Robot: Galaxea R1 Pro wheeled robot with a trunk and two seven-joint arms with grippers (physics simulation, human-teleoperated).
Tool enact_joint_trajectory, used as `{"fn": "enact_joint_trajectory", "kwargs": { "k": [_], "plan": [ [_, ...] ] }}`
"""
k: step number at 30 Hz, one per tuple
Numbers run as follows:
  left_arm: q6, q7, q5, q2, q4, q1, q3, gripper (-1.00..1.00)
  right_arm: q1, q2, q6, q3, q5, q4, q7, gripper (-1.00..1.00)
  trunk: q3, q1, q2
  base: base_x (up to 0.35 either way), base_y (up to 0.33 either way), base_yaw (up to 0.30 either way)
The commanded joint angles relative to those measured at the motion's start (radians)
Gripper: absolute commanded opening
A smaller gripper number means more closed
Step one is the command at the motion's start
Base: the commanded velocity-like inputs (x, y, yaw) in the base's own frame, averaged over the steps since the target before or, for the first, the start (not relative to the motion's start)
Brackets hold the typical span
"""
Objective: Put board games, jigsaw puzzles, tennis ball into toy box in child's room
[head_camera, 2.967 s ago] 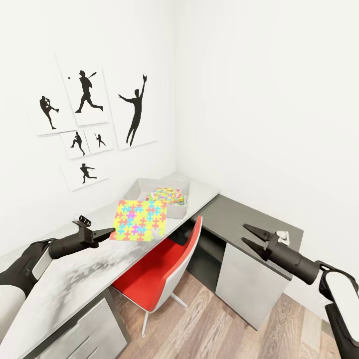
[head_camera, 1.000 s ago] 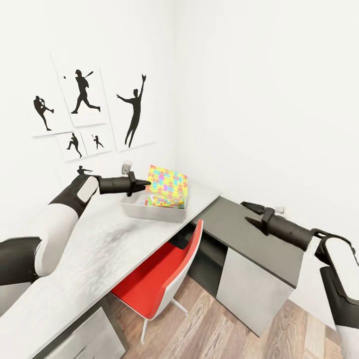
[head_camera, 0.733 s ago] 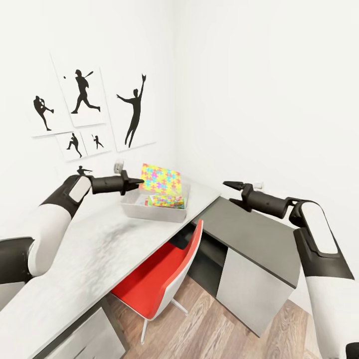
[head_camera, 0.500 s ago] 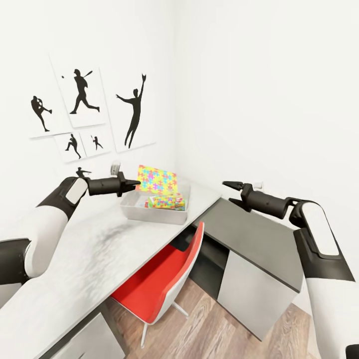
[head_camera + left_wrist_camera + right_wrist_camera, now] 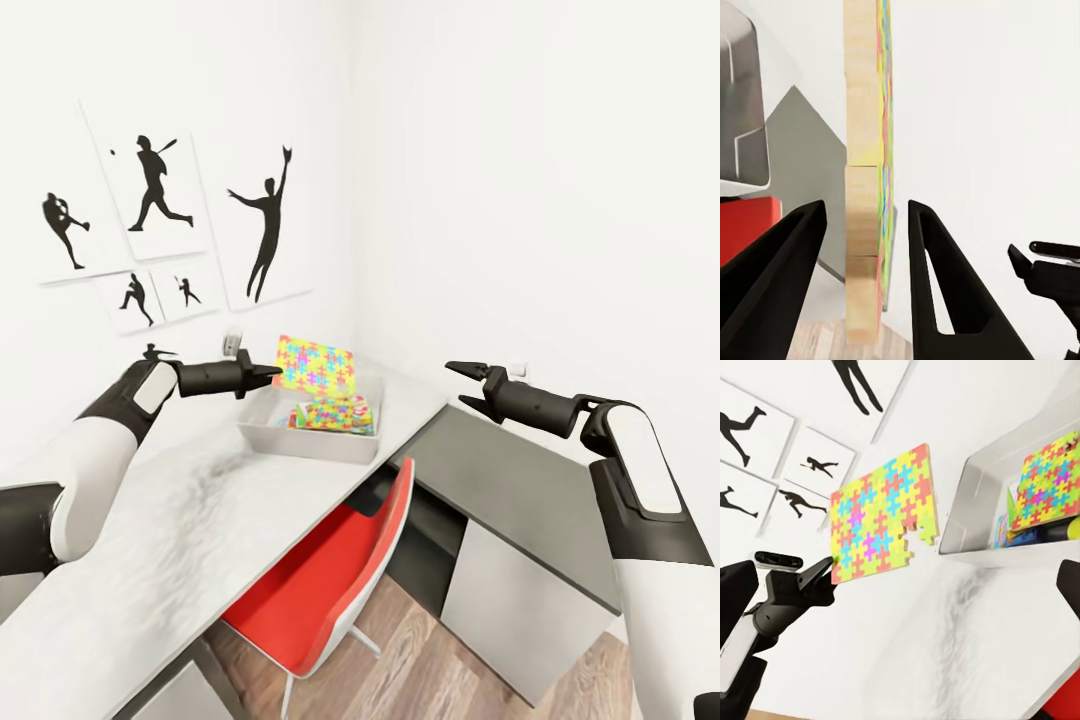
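Observation:
A colourful jigsaw puzzle (image 5: 315, 365) hangs tilted on edge over the back rim of the grey toy box (image 5: 300, 440). My left gripper (image 5: 270, 376) is shut on its corner. In the left wrist view the puzzle's wooden edge (image 5: 862, 150) runs between the two black fingers (image 5: 795, 255). Inside the box lie a second jigsaw puzzle (image 5: 332, 411) and colourful boxes. The right wrist view shows the held puzzle (image 5: 881, 521), the left gripper (image 5: 825, 571) and the box (image 5: 975, 502). Open and holding nothing, my right gripper (image 5: 462, 384) hovers right of the box.
The toy box stands at the far end of a white table (image 5: 170, 550) in the room's corner. A red chair (image 5: 320, 570) is tucked under the table. A lower dark desk (image 5: 520, 470) lies beneath my right arm. Silhouette pictures (image 5: 150, 200) hang on the wall.
My left arm carried the puzzle from the table's near part up over the toy box. My right arm rose and swung toward the box. The camera shifted slightly.

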Motion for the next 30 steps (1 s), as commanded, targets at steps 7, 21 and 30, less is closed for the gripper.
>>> {"fn": "enact_joint_trajectory", "kwargs": {
  "k": [7, 21, 30],
  "plan": [
    [-0.016, -0.013, -0.005, -0.003, 0.000, 0.023, 0.007, -1.00, -0.001, -0.001, 0.003, -0.002, -0.010, 0.000, -0.011, 1.00, -0.002, 0.001, -0.002, 0.067, -0.058, 0.000],
    [-0.019, -0.006, -0.006, -0.007, 0.000, 0.033, 0.007, -1.00, -0.001, 0.001, -0.005, 0.006, -0.010, -0.005, -0.012, 1.00, -0.002, 0.001, -0.002, 0.184, -0.035, 0.000],
    [-0.020, -0.006, -0.004, -0.007, 0.000, 0.033, 0.006, -1.00, -0.001, 0.001, -0.005, 0.006, -0.011, -0.005, -0.013, 1.00, -0.002, 0.001, -0.002, 0.223, -0.129, 0.000]
  ]
}}
